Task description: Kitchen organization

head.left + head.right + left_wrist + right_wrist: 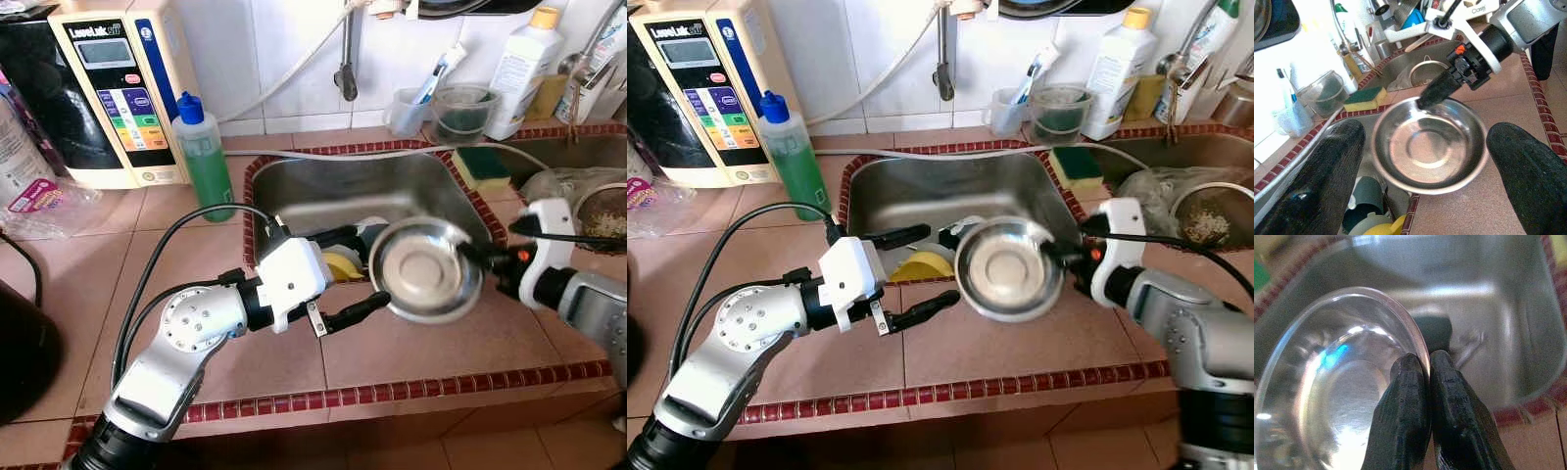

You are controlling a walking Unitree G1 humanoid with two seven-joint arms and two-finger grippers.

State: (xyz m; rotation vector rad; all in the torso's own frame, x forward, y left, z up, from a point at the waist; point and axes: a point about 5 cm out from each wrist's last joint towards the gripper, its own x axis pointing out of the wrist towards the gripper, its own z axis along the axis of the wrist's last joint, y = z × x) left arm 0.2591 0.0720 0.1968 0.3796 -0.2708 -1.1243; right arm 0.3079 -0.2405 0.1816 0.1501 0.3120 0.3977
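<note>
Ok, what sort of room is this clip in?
A home kitchen, most likely: a stainless steel sink set in a terracotta-tiled counter, a green bottle of dish soap, and the right gripper pinching a steel bowl.

Home kitchen: tiled counter (196,284), sink (323,191).

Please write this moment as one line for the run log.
right gripper: shut on steel bowl rim | bowl: held above sink front edge | left gripper: open, beside bowl, not touching

Glossy steel bowl (425,271), brushed metal sink (323,191), matt tiled counter (411,352).
</note>
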